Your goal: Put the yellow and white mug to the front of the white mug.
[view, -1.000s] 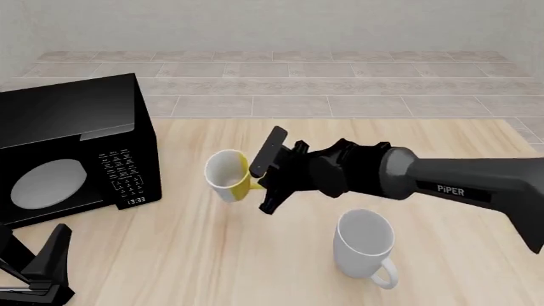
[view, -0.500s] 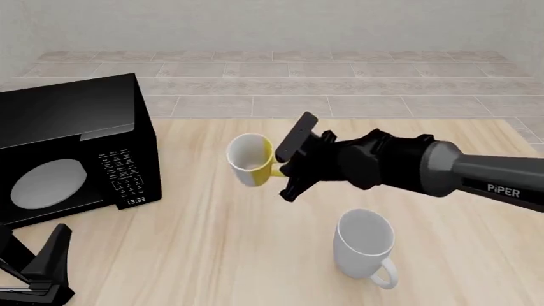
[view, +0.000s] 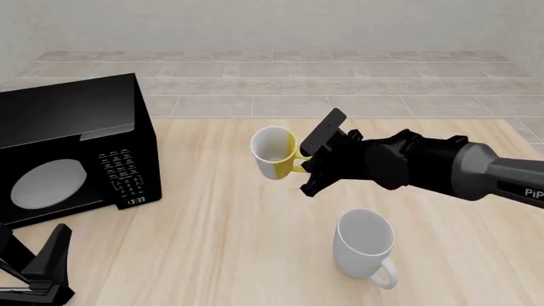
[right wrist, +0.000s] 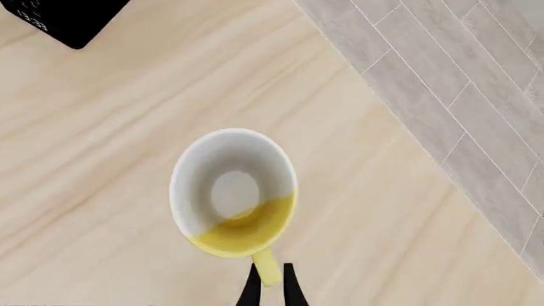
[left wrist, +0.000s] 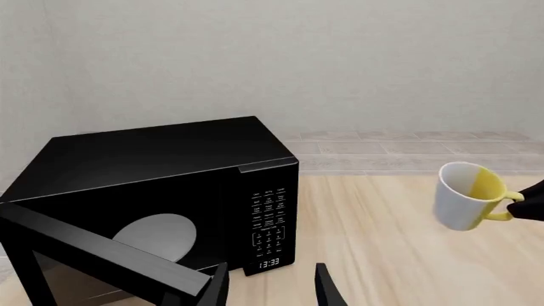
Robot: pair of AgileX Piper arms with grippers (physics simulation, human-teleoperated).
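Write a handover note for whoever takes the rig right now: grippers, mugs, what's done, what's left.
Right gripper: shut on the handle of the yellow and white mug, held tilted, clear of the table.
Left gripper: open, holding nothing, low by the microwave.
White mug: upright on the table, nearer the arms' side and right of the carried mug, handle toward the arms' side.
Done: mug picked up.
Left: carry it to the front of the white mug, set it upright, release, withdraw.

Black microwave [view: 72, 150] with lit clock on far left of pale wooden table [view: 213, 255], door swung open; grey tiled floor [view: 340, 89] beyond.
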